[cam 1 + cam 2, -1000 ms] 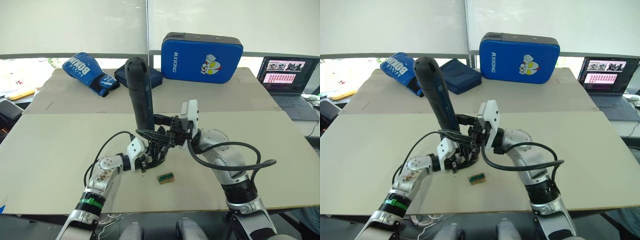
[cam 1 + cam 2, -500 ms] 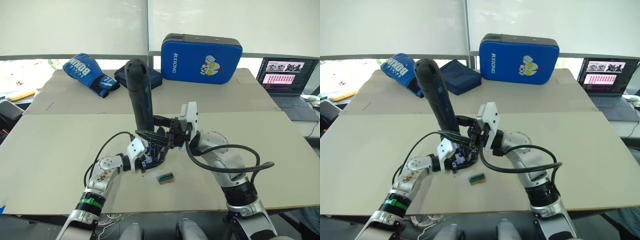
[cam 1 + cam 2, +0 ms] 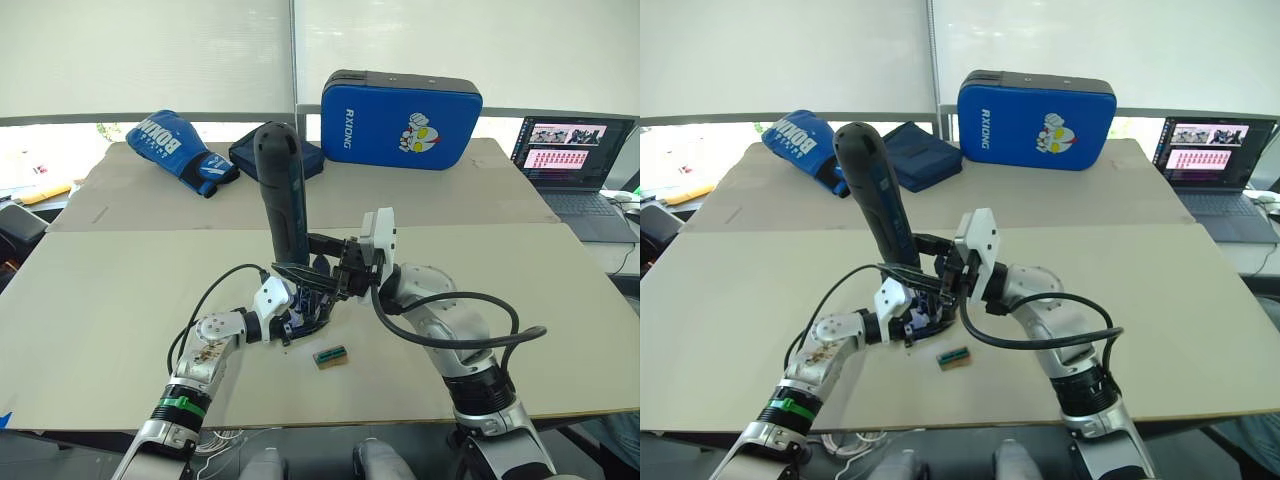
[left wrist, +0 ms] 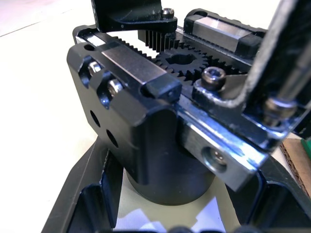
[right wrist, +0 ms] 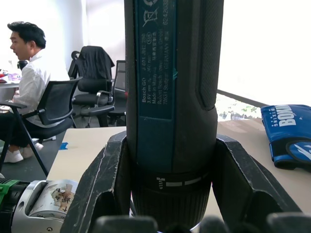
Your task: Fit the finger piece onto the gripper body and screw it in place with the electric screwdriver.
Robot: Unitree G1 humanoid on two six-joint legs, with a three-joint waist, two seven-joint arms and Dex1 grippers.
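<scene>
Beige table (image 3: 100,290) before blinds-covered windows (image 3: 150,50), laptop (image 3: 570,160) aside.

Both head cams sit up high, looking forward and down across the counter (image 3: 120,290), and they share basically the whole scene: both arms meeting mid-counter, the blue pad (image 3: 402,105) and laptop (image 3: 570,160) at the far edge, just offset sideways a bit. The left wrist cam is jammed right up against the right gripper's body, staring along its own claw (image 4: 170,204). The right wrist cam looks along its claw (image 5: 170,194) too, super close to the electric screwdriver (image 5: 170,87), facing out to a seated person (image 5: 29,92) and office chairs (image 5: 95,82) beyond the counter.
</scene>
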